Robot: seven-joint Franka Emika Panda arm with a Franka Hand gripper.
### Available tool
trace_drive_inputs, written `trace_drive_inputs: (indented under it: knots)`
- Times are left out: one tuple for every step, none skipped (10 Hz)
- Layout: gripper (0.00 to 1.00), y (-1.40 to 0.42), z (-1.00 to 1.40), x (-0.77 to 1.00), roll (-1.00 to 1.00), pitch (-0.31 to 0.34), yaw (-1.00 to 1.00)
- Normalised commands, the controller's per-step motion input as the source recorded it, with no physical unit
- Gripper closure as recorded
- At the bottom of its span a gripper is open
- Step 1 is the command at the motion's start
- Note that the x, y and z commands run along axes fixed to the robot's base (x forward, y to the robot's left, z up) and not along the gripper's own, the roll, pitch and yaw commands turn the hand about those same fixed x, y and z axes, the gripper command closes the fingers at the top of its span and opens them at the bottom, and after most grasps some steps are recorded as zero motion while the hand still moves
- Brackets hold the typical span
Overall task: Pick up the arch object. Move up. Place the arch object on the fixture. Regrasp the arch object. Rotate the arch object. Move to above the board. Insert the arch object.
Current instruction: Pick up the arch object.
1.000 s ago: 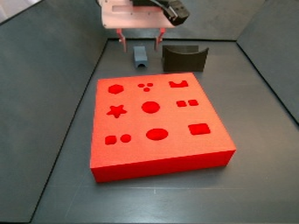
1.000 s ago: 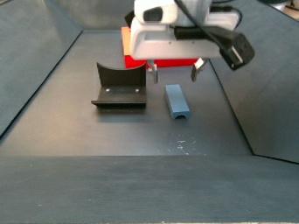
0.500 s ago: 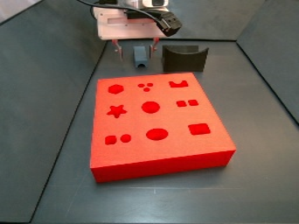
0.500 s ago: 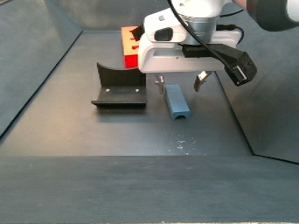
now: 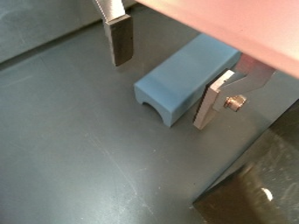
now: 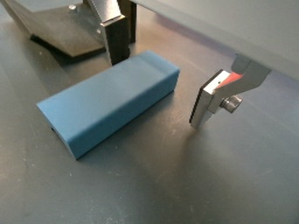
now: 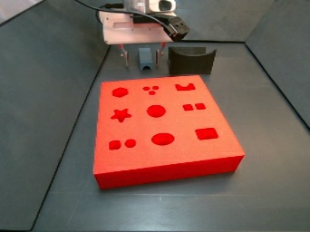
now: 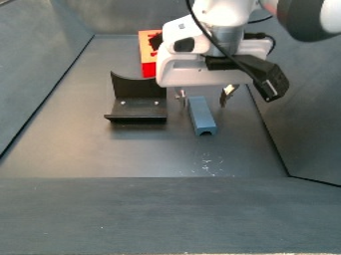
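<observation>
The arch object [image 5: 187, 79] is a slate-blue oblong block lying on the dark floor, its arch notch visible on the end face. It also shows in a wrist view [image 6: 107, 102] and in both side views [image 7: 145, 62] [image 8: 201, 116]. My gripper [image 5: 162, 77] [image 6: 162, 79] is open and low, one finger on each side of the block's end, neither pad touching it. It shows in both side views [image 7: 144, 56] [image 8: 198, 96]. The fixture [image 8: 135, 100] [image 7: 191, 60] stands beside the block. The red board [image 7: 164, 131] lies nearby.
The floor is enclosed by sloped dark walls [image 7: 49, 54]. The fixture's edge shows close to a finger in a wrist view [image 6: 61, 39]. The board shows only partly behind my gripper in a side view [image 8: 151, 42].
My gripper has come down from above the arch object until its open fingers straddle the block. The block, fixture and board have not moved.
</observation>
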Motion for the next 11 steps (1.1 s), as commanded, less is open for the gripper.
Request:
trace_drive_inputs:
  knots:
    - [0.0, 0.14, 0.0, 0.09, -0.04, 0.0, -0.02]
    - [0.0, 0.0, 0.0, 0.0, -0.01, 0.0, 0.0]
    - [0.0, 0.0, 0.0, 0.0, 0.01, 0.0, 0.0]
    - [0.0, -0.15, -0.12, -0.03, 0.14, 0.0, 0.0]
    - [0.0, -0.24, -0.01, -0.06, 0.19, 0.0, 0.0]
    - [0.0, -0.24, 0.0, 0.0, 0.15, 0.0, 0.07]
    - [0.0, 0.01, 0.0, 0.0, -0.01, 0.0, 0.0]
    - [0.0, 0.29, 0.0, -0.03, -0.09, -0.016, 0.03]
    - [0.0, 0.06, 0.0, 0.0, 0.0, 0.0, 0.0]
    - [1.0, 0.0, 0.0, 0.0, 0.0, 0.0, 0.0]
    - [1.0, -0.07, 0.0, 0.0, 0.07, 0.0, 0.0]
